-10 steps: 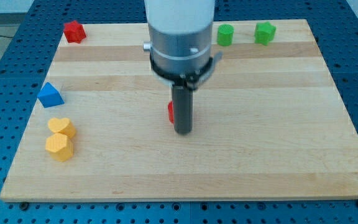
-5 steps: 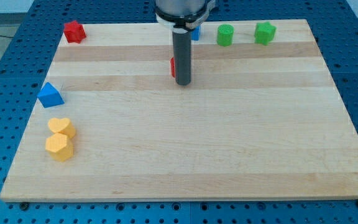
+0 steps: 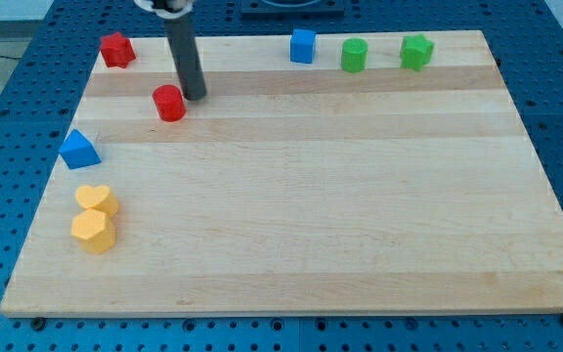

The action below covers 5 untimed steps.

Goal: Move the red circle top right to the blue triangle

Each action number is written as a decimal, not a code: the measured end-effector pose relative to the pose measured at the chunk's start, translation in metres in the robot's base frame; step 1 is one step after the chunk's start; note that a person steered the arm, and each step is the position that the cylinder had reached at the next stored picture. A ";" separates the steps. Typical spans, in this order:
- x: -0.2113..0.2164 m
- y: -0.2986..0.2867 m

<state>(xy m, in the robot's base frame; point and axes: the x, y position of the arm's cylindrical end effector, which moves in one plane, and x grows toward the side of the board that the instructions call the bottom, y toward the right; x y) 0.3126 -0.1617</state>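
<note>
The red circle (image 3: 169, 102) lies on the wooden board (image 3: 291, 196) in its upper left part. My tip (image 3: 194, 96) is just right of the red circle and slightly above it, close to it or touching it. The blue triangle (image 3: 78, 149) lies near the board's left edge, below and left of the red circle, with a clear gap between them.
A red block (image 3: 115, 48) sits at the top left corner. A blue cube (image 3: 303, 45) and two green blocks (image 3: 354, 54) (image 3: 416, 50) line the top edge. Two yellow blocks (image 3: 97, 200) (image 3: 93, 231) lie touching at the lower left.
My tip has swept from the board's middle up and then to the left. The red circle has travelled with it, from the centre to the upper left.
</note>
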 end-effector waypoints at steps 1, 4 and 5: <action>0.033 -0.049; 0.055 0.007; 0.084 -0.034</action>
<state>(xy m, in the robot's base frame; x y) 0.3964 -0.1958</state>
